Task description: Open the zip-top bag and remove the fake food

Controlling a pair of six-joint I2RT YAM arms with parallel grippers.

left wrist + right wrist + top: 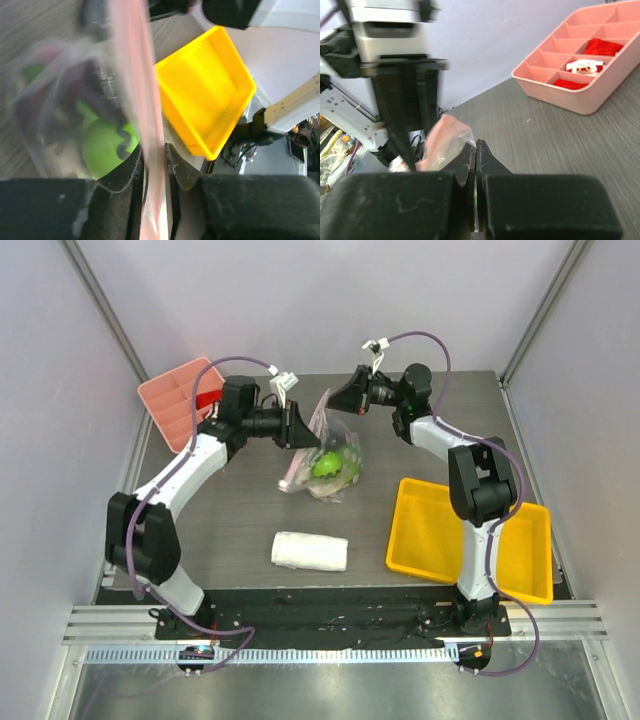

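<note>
Open tabletop [230, 530] left of the white towel [310, 551]; the zip-top bag [335, 472], flanked by left arm [190, 468] and right arm [482, 485], blocks the middle; yellow tray [428, 530] fills the right; pink box [172, 400] seemingly far-left.

Bench [240, 520]: dark grey wood-grain top, matte, evenly lit. Pale lilac-white wall panels [300, 300] set behind bench and at both its sides. Grey metal posts [108, 310] seen slanting up from bench's far corners. Slotted aluminium rail [330, 625] fixed along bench's near edge. Brushed metal sheet [330, 690] laid past rail, away from bench; soft glare caught on it.
</note>
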